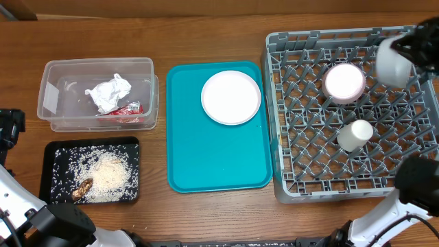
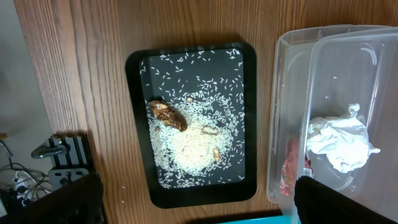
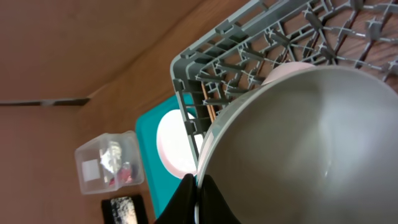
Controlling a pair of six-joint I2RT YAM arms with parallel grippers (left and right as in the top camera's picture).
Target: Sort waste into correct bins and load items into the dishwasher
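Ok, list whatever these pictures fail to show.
- Right wrist: the bowl fills the frame, hiding most of the dish rack's inside.
- Overhead: the right hand runs off the top-right corner; its fingers on the bowl cannot be made out.
- Left wrist: the clear tub runs off the right edge.
- Red wrapper: print too small to read in any view.

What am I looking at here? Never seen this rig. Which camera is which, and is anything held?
Two robot arms, each ending in a two-finger claw. One picture looks down from above; two come from wrist cameras. On the table: a clear tub with a napkin and red wrapper, a black tray of rice, a teal tray carrying a plate, and a grey rack holding a round dish and a cup. The right claw pinches a white bowl by its rim above the rack. The left claw hangs open and empty above the black tray.
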